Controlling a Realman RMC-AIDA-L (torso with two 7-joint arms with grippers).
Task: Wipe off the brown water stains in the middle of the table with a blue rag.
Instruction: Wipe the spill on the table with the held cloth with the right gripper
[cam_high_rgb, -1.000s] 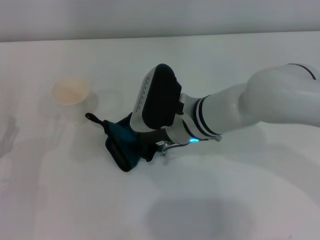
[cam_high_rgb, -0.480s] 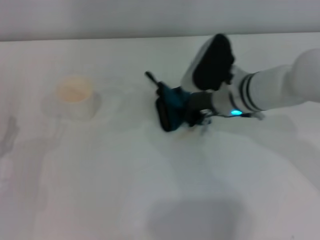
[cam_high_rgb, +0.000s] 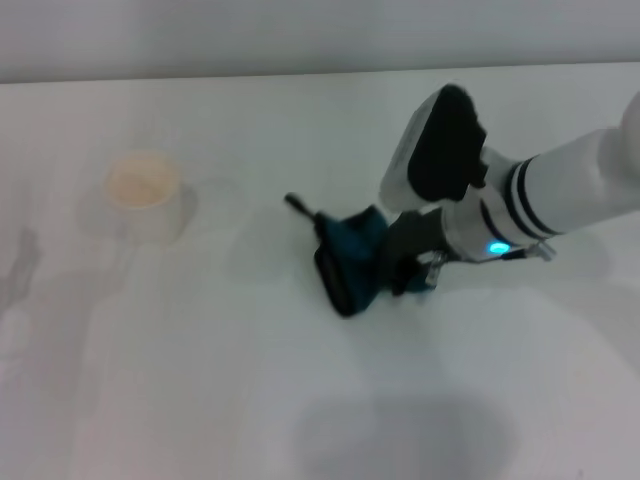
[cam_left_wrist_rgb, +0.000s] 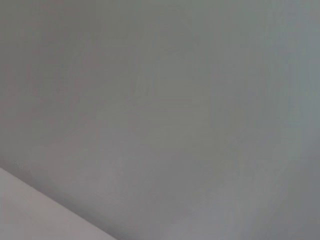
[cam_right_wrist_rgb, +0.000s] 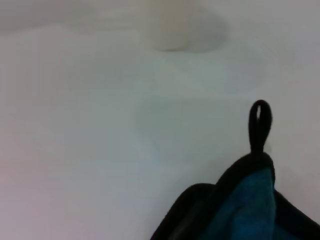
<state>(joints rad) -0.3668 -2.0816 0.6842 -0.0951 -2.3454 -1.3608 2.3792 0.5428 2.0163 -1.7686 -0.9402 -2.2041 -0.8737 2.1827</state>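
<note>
My right gripper (cam_high_rgb: 388, 266) is shut on the blue rag (cam_high_rgb: 350, 252), a bunched teal cloth with black edging, and presses it on the white table (cam_high_rgb: 300, 400) near the middle. The rag's black loop (cam_high_rgb: 298, 206) points away to the left. In the right wrist view the rag (cam_right_wrist_rgb: 250, 210) and its loop (cam_right_wrist_rgb: 260, 120) fill the lower corner. No brown stain shows on the table around the rag. The left gripper is out of view; its wrist view shows only a blank grey surface.
A cream-coloured cup (cam_high_rgb: 145, 192) stands on the table at the left, well apart from the rag; it also shows in the right wrist view (cam_right_wrist_rgb: 167, 25). The table's far edge (cam_high_rgb: 200, 78) meets a grey wall.
The right gripper swept the rag from left of centre to the right and away, then came back a little toward the front. The cup has not moved.
</note>
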